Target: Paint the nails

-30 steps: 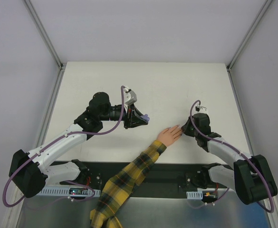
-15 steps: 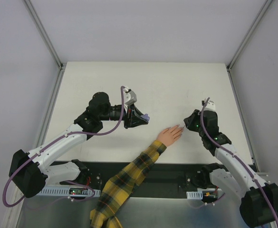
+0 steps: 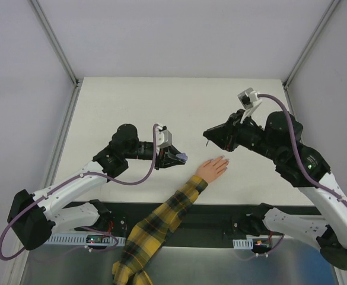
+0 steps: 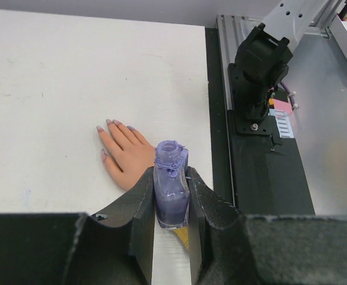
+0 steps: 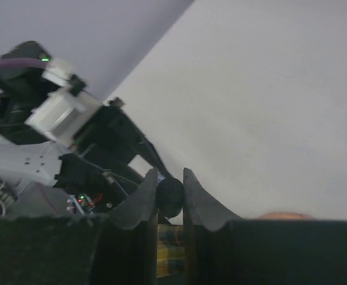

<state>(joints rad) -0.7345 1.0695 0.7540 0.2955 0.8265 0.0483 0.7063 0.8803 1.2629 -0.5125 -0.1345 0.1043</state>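
Left end effector [image 4: 170, 178] clamps purple bottle [image 4: 172, 205] — right end effector [image 5: 170, 177] pinches dark cap [image 5: 170, 199], half hidden.

The left claw [image 4: 169, 179] clamps an uncapped purple bottle [image 4: 171, 205] near seemingly tinted nails [image 4: 110, 123].

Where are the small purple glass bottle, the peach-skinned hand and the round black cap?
small purple glass bottle [image 4: 171, 190], left wrist view, on its body.
peach-skinned hand [image 4: 126, 155], left wrist view, on the back of the hand.
round black cap [image 5: 170, 196], right wrist view, on its rounded end.
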